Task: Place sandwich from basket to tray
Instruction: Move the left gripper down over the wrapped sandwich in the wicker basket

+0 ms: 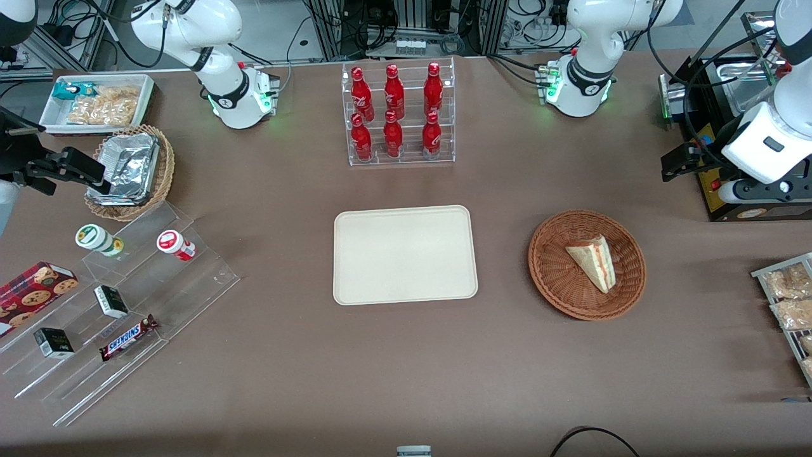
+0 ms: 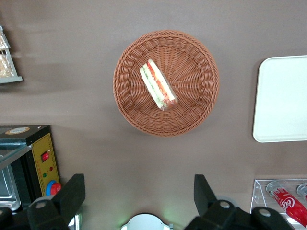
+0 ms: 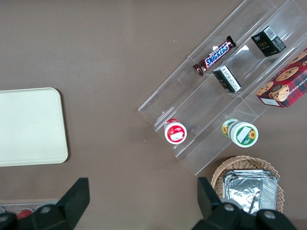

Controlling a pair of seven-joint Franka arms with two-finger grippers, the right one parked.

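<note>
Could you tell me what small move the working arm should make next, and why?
Probably bring the gripper over the basket and lower it toward the sandwich. The gripper is open and holds nothing, up above the table nearer the arm's base than the basket. The sandwich lies in the basket, and the tray beside it has nothing on it.

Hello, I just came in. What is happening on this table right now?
A robot arm is about to move a sandwich out of a round wicker basket and onto the cream tray beside it. Nothing has been picked up so far: the sandwich lies in the basket and the tray holds nothing. The gripper hangs open, high above the table and the basket, touching nothing. A rack of red bottles stands farther from the front camera than the tray.
</note>
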